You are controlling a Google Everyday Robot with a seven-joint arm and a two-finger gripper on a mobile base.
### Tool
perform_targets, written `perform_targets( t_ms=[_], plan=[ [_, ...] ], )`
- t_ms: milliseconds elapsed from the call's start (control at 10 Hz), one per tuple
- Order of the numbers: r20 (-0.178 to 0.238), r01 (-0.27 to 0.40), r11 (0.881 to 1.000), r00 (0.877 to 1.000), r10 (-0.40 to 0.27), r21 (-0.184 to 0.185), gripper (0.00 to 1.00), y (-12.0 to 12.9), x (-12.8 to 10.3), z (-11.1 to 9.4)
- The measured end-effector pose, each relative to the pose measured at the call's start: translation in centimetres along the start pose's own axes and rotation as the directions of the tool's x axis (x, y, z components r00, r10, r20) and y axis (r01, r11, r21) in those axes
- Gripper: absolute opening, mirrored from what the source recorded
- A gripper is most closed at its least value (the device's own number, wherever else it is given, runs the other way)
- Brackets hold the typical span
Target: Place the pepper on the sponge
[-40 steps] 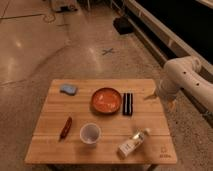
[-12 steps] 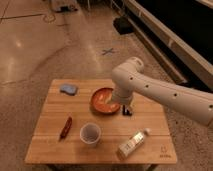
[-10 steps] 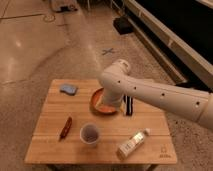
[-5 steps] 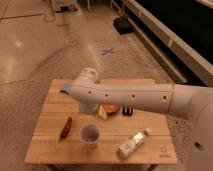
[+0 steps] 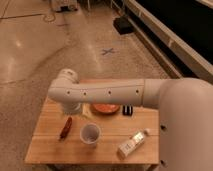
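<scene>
The gripper (image 5: pixel 70 108) hung at the far end of the slim dark red chili pepper (image 5: pixel 65 127), and it was open. The white arm (image 5: pixel 107 93) hid the pale sponge and half the orange-red bowl (image 5: pixel 105 108).

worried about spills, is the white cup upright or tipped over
Upright: the cup shows its round open rim facing up. The gripper hangs near the pepper.

Gripper (image 5: pixel 70 110) at far left of table (image 5: pixel 45 150), tucked under white arm (image 5: pixel 107 92), mostly masked. Sponge out of sight, possibly behind arm. Far half of orange-red bowl (image 5: pixel 106 108) and far end of black block (image 5: pixel 128 110) covered by arm. Arm cut off by right and bottom edges. Bottle (image 5: pixel 131 145) label unreadable. Pepper (image 5: pixel 65 128) stem blurred.
</scene>
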Motion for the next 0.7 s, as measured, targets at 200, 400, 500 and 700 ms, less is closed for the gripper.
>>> perform_targets(
  t_ms=[200,400,500,700],
  plan=[
    [0.0,0.034,0.999,0.999,-0.034,-0.007,0.8,-2.2,-0.1,0.8],
    [0.005,0.055,0.998,0.998,-0.055,-0.011,0.8,-3.2,-0.1,2.5],
    [0.012,0.055,0.998,0.998,-0.055,-0.009,0.8,-3.5,0.3,3.5],
    [0.022,0.066,0.998,0.998,-0.066,-0.014,0.8,-4.3,0.4,5.3]
  ],
)
